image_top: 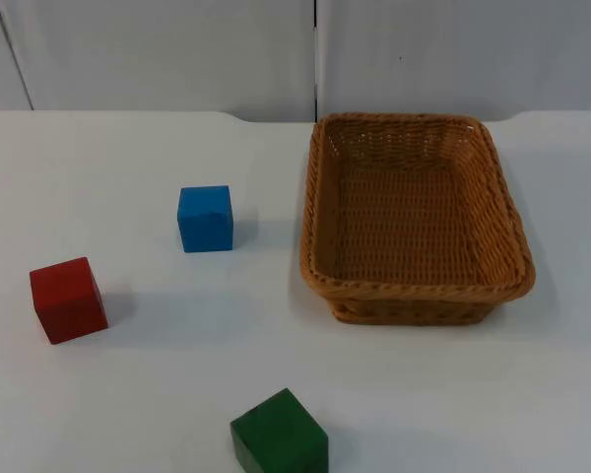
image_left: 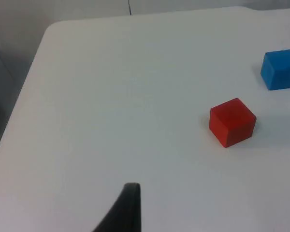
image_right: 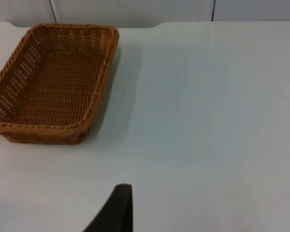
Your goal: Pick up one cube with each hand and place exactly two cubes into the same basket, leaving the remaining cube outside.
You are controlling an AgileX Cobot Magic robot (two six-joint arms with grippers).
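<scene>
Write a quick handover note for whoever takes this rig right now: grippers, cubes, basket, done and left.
Left gripper: above the table's left side, nothing held; one fingertip in its wrist view.
Right gripper: above the table right of the basket, nothing held; one fingertip in view.
Red cube, blue cube and green cube all sit on the table left of the basket.
Done: nothing; basket empty.
Left: grasp one cube per hand, place both in the basket, leave the third outside.

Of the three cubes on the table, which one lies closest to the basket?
The blue cube. It sits just beside the basket, across a short stretch of table. The red cube is farther off, and the green cube lies apart near the table's front.
</scene>
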